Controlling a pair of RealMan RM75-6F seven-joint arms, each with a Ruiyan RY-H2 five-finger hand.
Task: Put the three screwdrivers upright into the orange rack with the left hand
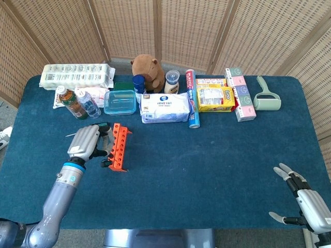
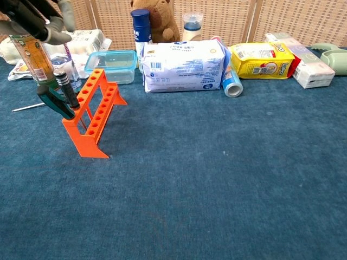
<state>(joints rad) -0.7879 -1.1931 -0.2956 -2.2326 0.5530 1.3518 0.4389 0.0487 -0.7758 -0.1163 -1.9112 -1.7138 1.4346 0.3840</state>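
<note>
The orange rack (image 2: 92, 112) (image 1: 119, 147) stands on the blue table left of centre. Two screwdrivers stand in its near-left holes, leaning left: one with a black ribbed handle (image 2: 65, 88), one with a green and black handle (image 2: 53, 99). A third screwdriver (image 2: 26, 107) (image 1: 102, 125) lies flat on the cloth left of the rack, partly hidden by my left hand in the head view. My left hand (image 1: 85, 144) (image 2: 37, 17) hovers up and left of the rack, holding nothing, clear of the handles. My right hand (image 1: 304, 199) hovers at the near right edge, fingers spread and empty.
Two bottles (image 1: 72, 102) and a clear lidded box (image 1: 120, 102) stand just behind the rack. Further right along the back are a wipes pack (image 1: 165, 107), a plush toy (image 1: 147, 70), a yellow packet (image 1: 215, 98) and a lint roller (image 1: 267, 98).
</note>
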